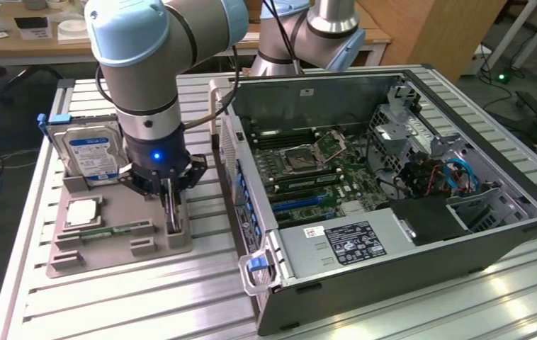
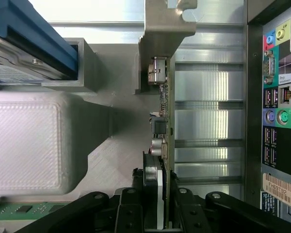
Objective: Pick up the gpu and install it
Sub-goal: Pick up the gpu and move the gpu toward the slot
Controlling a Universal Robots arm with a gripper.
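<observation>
On the exterior view's left, a grey holder tray (image 1: 108, 249) sits on the ribbed metal tabletop (image 1: 136, 304) beside an open computer case (image 1: 392, 177). The gpu (image 1: 171, 211) stands on edge in a slot at the side of the tray nearest the case. The arm (image 1: 146, 64) reaches straight down onto it. In the wrist view the gpu (image 2: 162, 126) runs edge-on between the black jaws, which have narrowed against both of its faces and grip it near one end. Its silvery bracket (image 2: 162, 29) is at the far end, and the card still sits in the slot. A hard drive (image 1: 89, 152) stands upright at the back of the tray. A processor chip (image 1: 81, 212) and a green memory stick (image 1: 108, 231) lie flat in front of it.
</observation>
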